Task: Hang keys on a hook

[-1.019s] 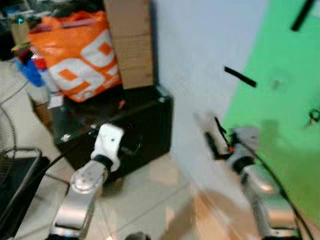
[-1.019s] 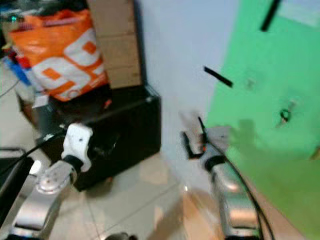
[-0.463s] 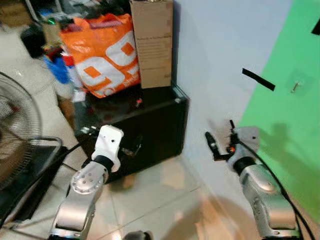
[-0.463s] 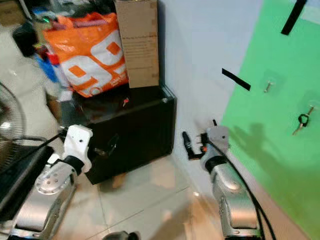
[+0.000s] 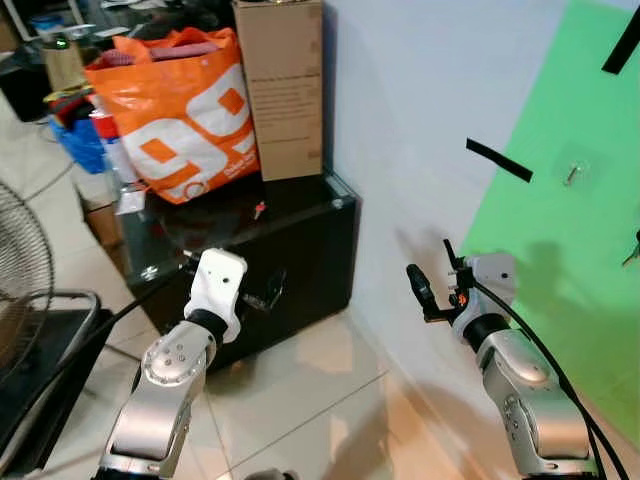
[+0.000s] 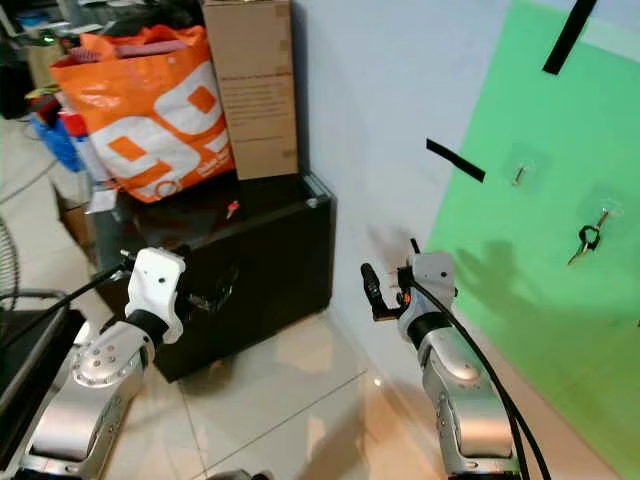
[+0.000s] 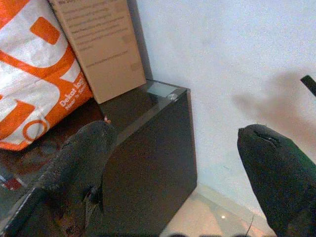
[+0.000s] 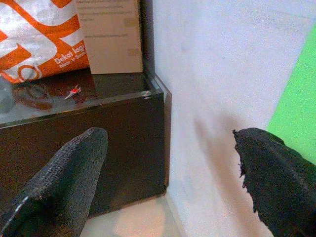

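Right eye view: a key bunch (image 6: 585, 240) already hangs on a hook (image 6: 604, 212) on the green panel (image 6: 520, 290), right of frame; a second hook (image 6: 518, 173) beside it is bare. A small red-tagged key (image 6: 231, 209) lies on the black cabinet (image 6: 262, 262), below the orange bag (image 6: 150, 110) and cardboard box (image 6: 252, 85), likely the next pick. Left gripper (image 7: 182, 177) and right gripper (image 8: 173, 182) both spread wide, holding nothing, touching nothing, aimed towards the cabinet.

Head cameras look down from above; both wrist cameras face the black cabinet (image 8: 98, 128) nearby.
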Available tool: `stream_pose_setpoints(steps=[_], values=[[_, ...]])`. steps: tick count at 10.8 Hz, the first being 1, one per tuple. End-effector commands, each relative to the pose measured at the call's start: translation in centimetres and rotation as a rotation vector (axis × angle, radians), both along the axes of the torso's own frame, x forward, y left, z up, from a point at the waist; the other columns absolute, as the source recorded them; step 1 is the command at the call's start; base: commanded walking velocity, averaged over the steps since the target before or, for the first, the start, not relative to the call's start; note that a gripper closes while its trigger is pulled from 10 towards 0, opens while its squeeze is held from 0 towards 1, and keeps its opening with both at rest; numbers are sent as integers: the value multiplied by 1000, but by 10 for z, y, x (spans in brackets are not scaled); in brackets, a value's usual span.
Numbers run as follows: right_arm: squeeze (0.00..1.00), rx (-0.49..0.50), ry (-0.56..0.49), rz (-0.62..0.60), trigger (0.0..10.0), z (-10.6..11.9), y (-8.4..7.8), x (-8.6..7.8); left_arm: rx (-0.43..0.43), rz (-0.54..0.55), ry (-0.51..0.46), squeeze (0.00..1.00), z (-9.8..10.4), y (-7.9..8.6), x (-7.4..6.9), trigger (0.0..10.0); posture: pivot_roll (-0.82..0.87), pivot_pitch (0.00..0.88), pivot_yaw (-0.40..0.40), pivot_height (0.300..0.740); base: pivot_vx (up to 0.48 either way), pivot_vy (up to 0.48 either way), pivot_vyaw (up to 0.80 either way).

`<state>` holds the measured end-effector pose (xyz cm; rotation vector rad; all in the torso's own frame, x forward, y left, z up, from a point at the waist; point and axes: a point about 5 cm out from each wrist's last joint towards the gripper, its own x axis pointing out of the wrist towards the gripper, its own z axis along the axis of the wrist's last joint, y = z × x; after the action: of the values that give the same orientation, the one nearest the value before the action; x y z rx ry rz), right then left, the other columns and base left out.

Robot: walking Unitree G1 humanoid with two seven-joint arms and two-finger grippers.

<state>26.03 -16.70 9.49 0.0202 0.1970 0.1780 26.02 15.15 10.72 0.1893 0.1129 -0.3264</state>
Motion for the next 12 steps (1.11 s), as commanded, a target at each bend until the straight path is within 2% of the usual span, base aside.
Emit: stream_pose_setpoints(steps=[1,4,9,12], values=[[1000,-4,-6,3,10000,1,1,0,-3,4,-8,94,3,2,2,10000,-42,0,55,740,307,0,419],[1000,-8,-4,-2,10000,1,1,0,-4,4,-9,102,4,3,3,10000,-44,0,57,740,314,0,585],[1000,-19,-6,6,10000,1,1,1,-4,4,-10,102,5,3,4,10000,-45,0,60,740,317,0,0],[1000,-21,-6,13,10000,1,2,2,-4,5,-11,110,5,3,6,10000,-42,0,59,740,315,0,721]])
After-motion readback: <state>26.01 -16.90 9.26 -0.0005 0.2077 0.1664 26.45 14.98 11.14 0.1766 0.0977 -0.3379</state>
